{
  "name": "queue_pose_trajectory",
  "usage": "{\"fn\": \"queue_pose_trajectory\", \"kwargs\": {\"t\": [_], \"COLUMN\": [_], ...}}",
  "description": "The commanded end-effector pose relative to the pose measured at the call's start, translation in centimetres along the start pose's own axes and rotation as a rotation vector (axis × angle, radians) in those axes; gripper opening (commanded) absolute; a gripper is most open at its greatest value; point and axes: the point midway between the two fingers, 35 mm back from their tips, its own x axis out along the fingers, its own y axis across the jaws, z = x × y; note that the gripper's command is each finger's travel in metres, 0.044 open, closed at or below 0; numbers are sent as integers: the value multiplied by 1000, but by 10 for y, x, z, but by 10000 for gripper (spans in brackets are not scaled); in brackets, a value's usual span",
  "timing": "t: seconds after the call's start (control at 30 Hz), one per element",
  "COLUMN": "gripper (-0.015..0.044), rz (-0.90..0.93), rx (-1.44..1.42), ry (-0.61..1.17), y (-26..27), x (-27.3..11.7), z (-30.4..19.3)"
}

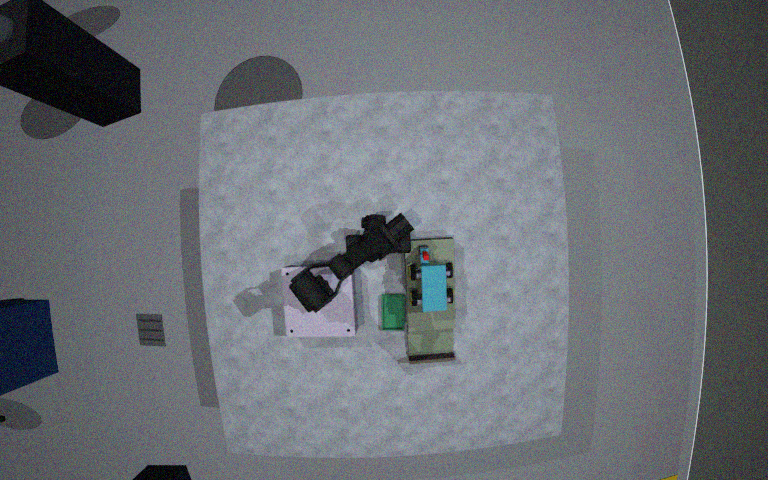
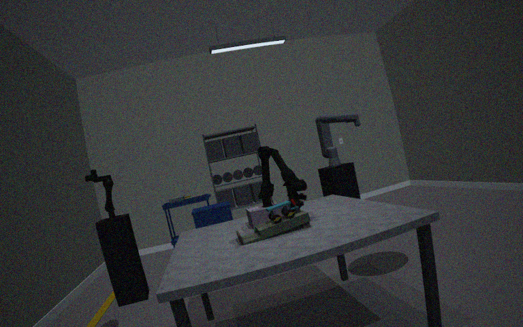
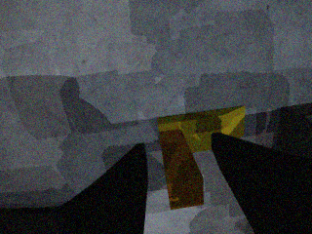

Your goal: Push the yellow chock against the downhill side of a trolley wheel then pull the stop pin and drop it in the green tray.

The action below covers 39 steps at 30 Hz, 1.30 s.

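Wrist view — orange handle (image 3: 182, 171) between parted fingertips.

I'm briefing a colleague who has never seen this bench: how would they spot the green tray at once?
On the pale table, find the long olive ramp carrying the blue-topped trolley. In the top view, the green tray lies between that ramp and the arm's pale base plate. It alone is a small, plain green rectangle.
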Motion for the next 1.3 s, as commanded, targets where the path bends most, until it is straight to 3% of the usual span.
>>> {"fn": "queue_pose_trajectory", "kwargs": {"t": [0.0,0.13,0.3,0.57,1.27], "gripper": [190,190,59,0,0], "rz": [9,9,4,4,9], "rx": [6,6,0,0,6], "ry": [11,11,3,3,11], "y": [3,3,1,1,10], "x": [4,4,1,1,-58], "z": [-3,-3,-1,-1,-6]}}
